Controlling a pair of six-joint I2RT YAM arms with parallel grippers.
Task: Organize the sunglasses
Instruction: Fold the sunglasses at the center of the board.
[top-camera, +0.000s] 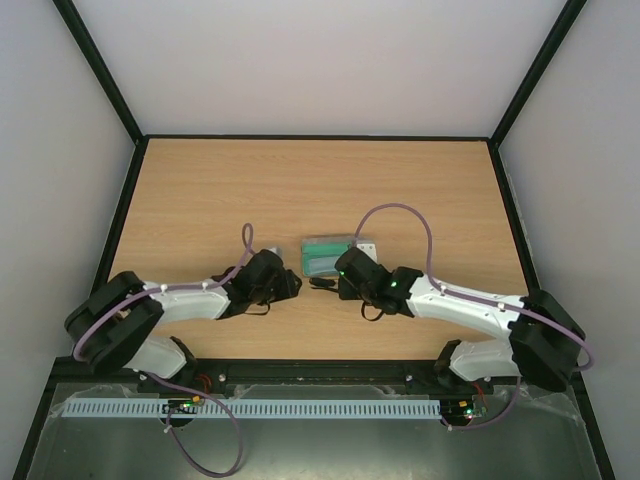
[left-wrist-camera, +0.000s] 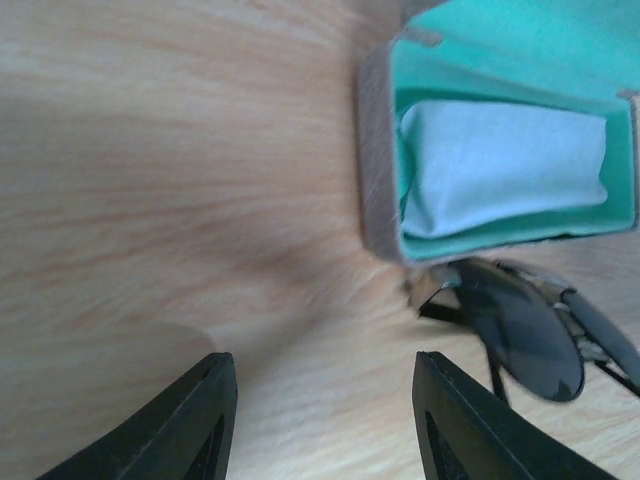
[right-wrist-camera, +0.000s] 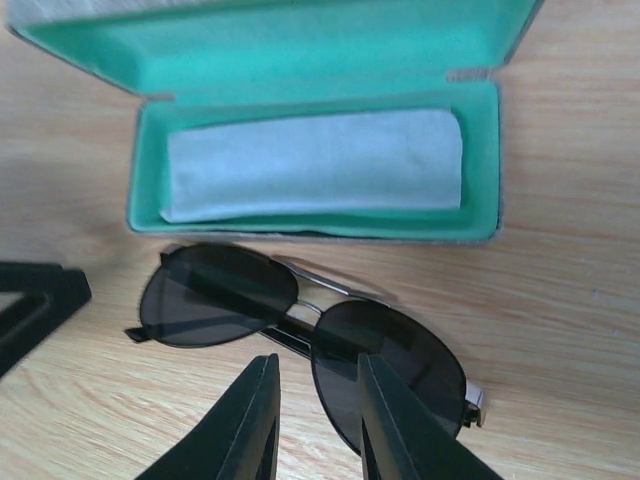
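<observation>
The sunglasses (right-wrist-camera: 220, 295) are a folded pair with dark lenses and a thin dark metal frame. They lie flat on the wooden table just in front of the open grey case (right-wrist-camera: 300, 50), which is green inside. A light blue cloth (right-wrist-camera: 315, 160) lies in the case. My right gripper (right-wrist-camera: 318, 420) hovers over the pair's right lens with its jaws a narrow gap apart; the lens rim and some bare wood show in the gap. My left gripper (left-wrist-camera: 325, 400) is wide open and empty, low over bare wood left of the sunglasses (left-wrist-camera: 520, 325) and the case (left-wrist-camera: 380, 150).
In the top view both grippers, the left (top-camera: 290, 283) and the right (top-camera: 342, 275), meet at the table's middle, close to the case (top-camera: 330, 255). A left finger (right-wrist-camera: 30, 305) shows in the right wrist view. Black frame rails edge the table.
</observation>
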